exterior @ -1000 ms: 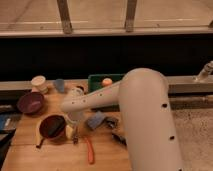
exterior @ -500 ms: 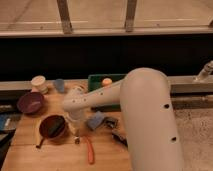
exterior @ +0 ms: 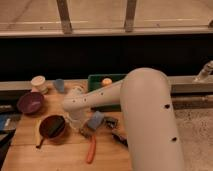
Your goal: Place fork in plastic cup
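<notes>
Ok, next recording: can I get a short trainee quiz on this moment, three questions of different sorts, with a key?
1. True or false: the gripper is low over the table, between the red bowl and the blue object.
2. The blue cup stands: A) left of the green tray; B) inside the green tray; C) on the red bowl.
3. What colour is the handle of the tool lying nearest the table's front edge?
Key: 1 true; 2 A; 3 orange.
</notes>
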Motion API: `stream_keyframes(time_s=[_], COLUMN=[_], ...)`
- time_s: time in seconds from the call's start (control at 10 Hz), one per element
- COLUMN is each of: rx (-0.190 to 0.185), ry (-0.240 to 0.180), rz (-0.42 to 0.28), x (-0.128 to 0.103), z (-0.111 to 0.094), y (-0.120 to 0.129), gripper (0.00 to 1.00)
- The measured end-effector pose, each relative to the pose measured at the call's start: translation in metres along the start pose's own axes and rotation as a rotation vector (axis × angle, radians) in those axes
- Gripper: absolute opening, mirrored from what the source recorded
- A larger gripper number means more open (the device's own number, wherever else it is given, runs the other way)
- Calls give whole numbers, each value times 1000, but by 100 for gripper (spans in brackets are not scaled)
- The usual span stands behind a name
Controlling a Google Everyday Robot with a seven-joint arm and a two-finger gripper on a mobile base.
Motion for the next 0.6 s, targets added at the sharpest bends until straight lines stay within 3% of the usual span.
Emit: stream_keyframes(time_s=[0.5, 0.6], rx=[3, 26], ry=[-4, -9], rz=[-4, -1], x=[-2, 0], z=[-2, -7], y=[1, -6], gripper=[0, 0])
